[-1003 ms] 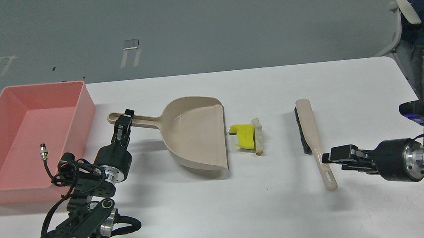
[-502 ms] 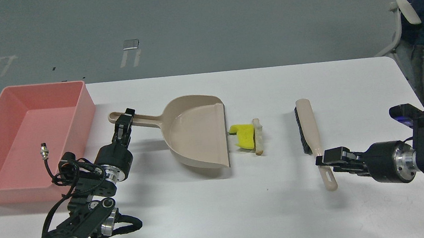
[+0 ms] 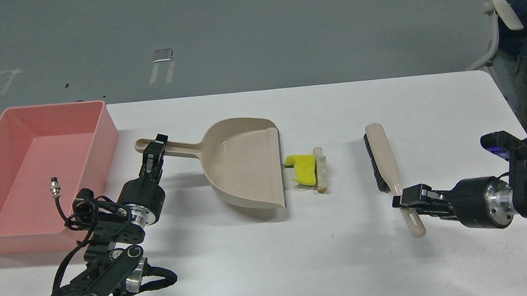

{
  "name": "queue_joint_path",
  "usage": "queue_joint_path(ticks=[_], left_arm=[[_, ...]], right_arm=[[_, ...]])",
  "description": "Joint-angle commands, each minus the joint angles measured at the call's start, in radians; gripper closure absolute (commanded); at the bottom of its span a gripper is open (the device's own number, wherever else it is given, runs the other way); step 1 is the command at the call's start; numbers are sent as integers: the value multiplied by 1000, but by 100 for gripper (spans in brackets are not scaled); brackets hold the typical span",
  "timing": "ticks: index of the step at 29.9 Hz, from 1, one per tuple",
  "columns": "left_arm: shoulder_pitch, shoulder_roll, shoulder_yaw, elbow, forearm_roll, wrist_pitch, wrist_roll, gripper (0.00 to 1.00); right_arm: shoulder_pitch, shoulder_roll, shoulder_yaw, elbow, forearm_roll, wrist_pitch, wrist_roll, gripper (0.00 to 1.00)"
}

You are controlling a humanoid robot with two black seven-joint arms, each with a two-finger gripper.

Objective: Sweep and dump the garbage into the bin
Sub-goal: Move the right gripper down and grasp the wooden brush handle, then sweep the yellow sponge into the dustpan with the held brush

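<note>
Grippers now hold both tools: the right gripper (image 3: 400,200) has closed on the brush (image 3: 385,168) handle and nudged it askew, while the left gripper (image 3: 156,151) pinches the dustpan (image 3: 240,163) handle. Garbage (image 3: 307,168) lies unswept just beside the pan's lip; the pink bin (image 3: 103,132) waits at the table's left.
</note>
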Motion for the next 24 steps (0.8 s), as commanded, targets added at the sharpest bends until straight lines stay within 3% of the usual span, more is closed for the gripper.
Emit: queue_joint_path(ticks=[1, 4, 8, 11, 14, 24], left_arm=[[0, 0, -1, 0, 1, 0, 0, 100], [0, 0, 1, 0, 1, 0, 0, 100], [-2, 0, 1, 0, 1, 0, 0, 100], [1, 0, -1, 0, 3, 0, 0, 100], [3, 0, 1, 0, 3, 0, 0, 100], [6, 6, 2, 0, 4, 2, -2, 100]], right_arm=[[-2, 9, -1, -4, 0, 0, -10, 58], [-2, 18, -1, -4, 1, 0, -14, 62], [-2, 18, -1, -6, 3, 0, -14, 75], [-3, 20, -1, -6, 1, 0, -17, 95], [-6, 20, -1, -6, 3, 0, -22, 100], [12, 22, 2, -3, 17, 0, -22, 100]])
